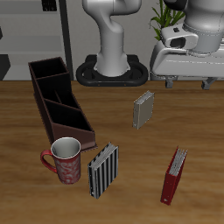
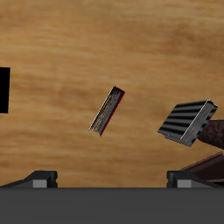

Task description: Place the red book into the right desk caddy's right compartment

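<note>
Red and slim, the hardcover red book point(image 1: 176, 175) with pale page edges stood upright on the wooden table point(image 1: 175, 122) near its front edge, well apart from the long dark maroon-brown right desk caddy point(image 1: 59, 101), an open-topped tray split into 4 sections. Nothing touched the book; in the wrist view it point(image 2: 106, 110) appeared alone on bare wood, seen from above and some way off. The gripper point(image 2: 110, 179) hung high over it and empty, and only the 2 finger bases showed at the frame's edge, set far apart, so the jaws looked wide; in the exterior view the hand point(image 1: 179, 37) sat high at the back.

As for progress, nothing seemed done yet: the book was not grasped, and all 4 caddy sections, the right compartment point(image 1: 48, 69) among them, looked empty. What was left, by my reckoning, was the whole job: descend, close on the book, carry it across and lower it in.

Between book and caddy stood a black-and-white striped book point(image 1: 103, 170) and a red patterned mug point(image 1: 65, 160); a small grey book point(image 1: 143, 109) stood farther back.
</note>
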Controlling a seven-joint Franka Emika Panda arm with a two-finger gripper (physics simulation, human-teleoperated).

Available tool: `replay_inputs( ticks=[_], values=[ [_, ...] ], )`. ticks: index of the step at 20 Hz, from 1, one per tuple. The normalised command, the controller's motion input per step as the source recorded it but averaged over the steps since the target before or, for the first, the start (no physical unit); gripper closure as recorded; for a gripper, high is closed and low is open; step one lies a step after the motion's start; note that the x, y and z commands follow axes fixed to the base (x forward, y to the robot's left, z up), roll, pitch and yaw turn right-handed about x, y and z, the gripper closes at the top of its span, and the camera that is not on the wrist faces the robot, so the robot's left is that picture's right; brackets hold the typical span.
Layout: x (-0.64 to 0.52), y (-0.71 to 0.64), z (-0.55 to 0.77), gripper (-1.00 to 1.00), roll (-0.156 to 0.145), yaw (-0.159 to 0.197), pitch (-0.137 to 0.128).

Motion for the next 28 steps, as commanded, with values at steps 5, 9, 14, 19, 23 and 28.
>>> replay_inputs(
  ticks=[5,9,14,19,23,28],
  values=[
    [0.4,0.04,-0.14,-1.0,-0.053,-0.048,-0.003],
    [0.16,0.14,-0.29,-1.0,0.019,-0.025,-0.013],
    [0.17,0.0,-0.52,-1.0,-0.004,-0.081,-0.017],
    [0.04,-0.18,-0.41,-1.0,-0.013,-0.067,-0.057],
    [0.02,-0.26,-0.35,-1.0,-0.034,-0.05,-0.064],
    [0.0,-0.13,-0.41,-1.0,-0.021,-0.013,-0.039]
  ],
)
